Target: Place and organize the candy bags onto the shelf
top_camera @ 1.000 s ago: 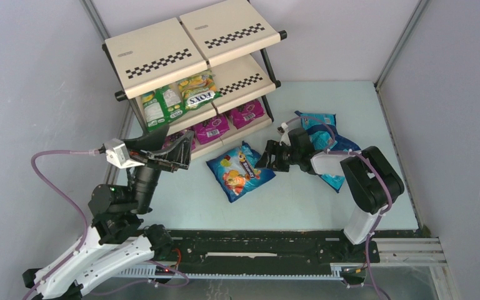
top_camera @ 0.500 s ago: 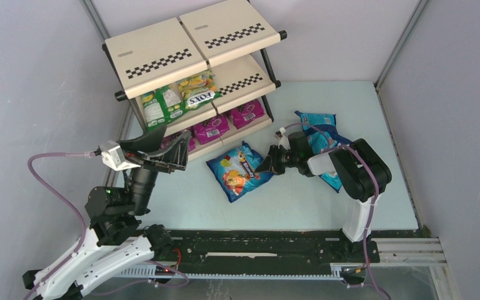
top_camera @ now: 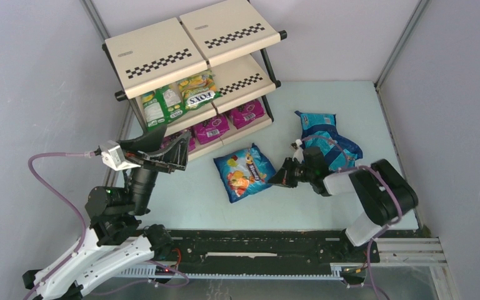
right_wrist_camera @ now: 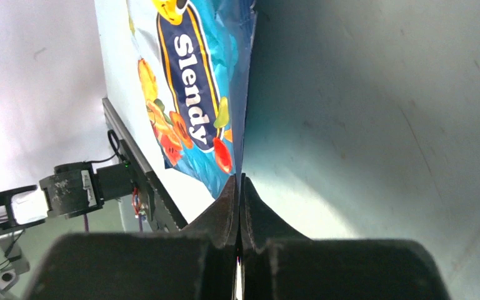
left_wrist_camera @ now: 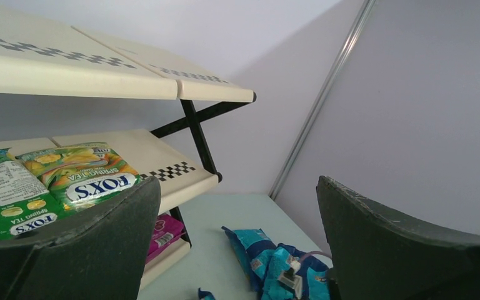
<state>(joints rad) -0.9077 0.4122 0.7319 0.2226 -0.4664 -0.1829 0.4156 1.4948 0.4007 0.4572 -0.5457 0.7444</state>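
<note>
blue bag (top_camera: 245, 172) dragged right; shelf (top_camera: 156, 56): green bags (top_camera: 156, 107), magenta bags (top_camera: 211, 127)

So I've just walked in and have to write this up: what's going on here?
The right tool is shut on one edge of the blue fruit bag, which lies on the table before the shelf. The left tool hangs open beside the shelf, empty. Green-yellow bags sit on the middle tier, magenta bags on the bottom; teal bags lie loose on the table.

Pale blue table (top_camera: 315, 212), grey walls (top_camera: 31, 75)
</note>
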